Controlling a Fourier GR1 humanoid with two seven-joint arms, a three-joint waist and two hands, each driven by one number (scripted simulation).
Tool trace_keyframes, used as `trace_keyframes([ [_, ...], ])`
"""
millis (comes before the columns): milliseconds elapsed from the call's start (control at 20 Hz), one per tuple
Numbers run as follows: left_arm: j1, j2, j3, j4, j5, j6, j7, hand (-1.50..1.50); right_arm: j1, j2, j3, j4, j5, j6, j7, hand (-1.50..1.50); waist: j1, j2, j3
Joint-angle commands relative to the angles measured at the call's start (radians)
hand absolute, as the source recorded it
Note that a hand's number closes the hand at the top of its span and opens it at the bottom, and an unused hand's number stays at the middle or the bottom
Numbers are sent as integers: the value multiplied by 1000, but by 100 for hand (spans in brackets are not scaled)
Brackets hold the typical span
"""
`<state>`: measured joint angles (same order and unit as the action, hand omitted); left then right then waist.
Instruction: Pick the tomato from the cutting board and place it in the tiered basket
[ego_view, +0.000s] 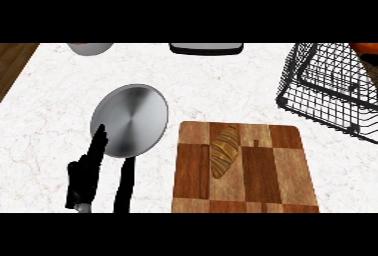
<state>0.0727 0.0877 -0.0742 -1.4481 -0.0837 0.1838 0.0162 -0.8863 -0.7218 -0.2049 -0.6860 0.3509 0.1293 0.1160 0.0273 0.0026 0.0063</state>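
The wooden cutting board (255, 175) lies at the lower right of the counter. On its left half rests a brown bread loaf (224, 151); I see no tomato on the board. The black wire tiered basket (325, 90) stands at the upper right. An orange-red rounded shape (365, 47) shows at the view's top right corner above the basket, cut off by the edge; I cannot tell if it is the tomato. My left hand (85, 175) rests open at the lower left, fingers up, beside the pan. My right hand shows only a bit, at the right edge.
A round steel pan (131, 120) with a black handle (124, 187) lies left of the board, its handle next to my left hand. A bowl (90, 48) and a dark-rimmed white object (207, 48) sit at the far edge. Wood surface (15, 60) borders the counter's left.
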Motion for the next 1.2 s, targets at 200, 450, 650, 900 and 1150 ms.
trace_keyframes([
  [200,31,2,13,50,19,-25,-16,0,-30,77,-157,115,-153,-31,-94,-150,-7,4,-6],
  [450,34,17,14,22,12,-32,0,0,-43,-13,-271,134,-243,-18,-150,-150,-14,3,-5],
  [650,3,1,23,60,9,-18,-15,0,-72,-60,-320,150,-237,-172,-115,-150,-16,4,-6],
  [900,24,-17,-12,-36,-14,10,79,0,9,-251,-418,216,-274,-160,-99,-150,-23,2,-4],
  [1150,52,4,12,-20,10,-20,38,0,129,-445,-523,309,-350,0,-125,-150,-33,1,-3],
])
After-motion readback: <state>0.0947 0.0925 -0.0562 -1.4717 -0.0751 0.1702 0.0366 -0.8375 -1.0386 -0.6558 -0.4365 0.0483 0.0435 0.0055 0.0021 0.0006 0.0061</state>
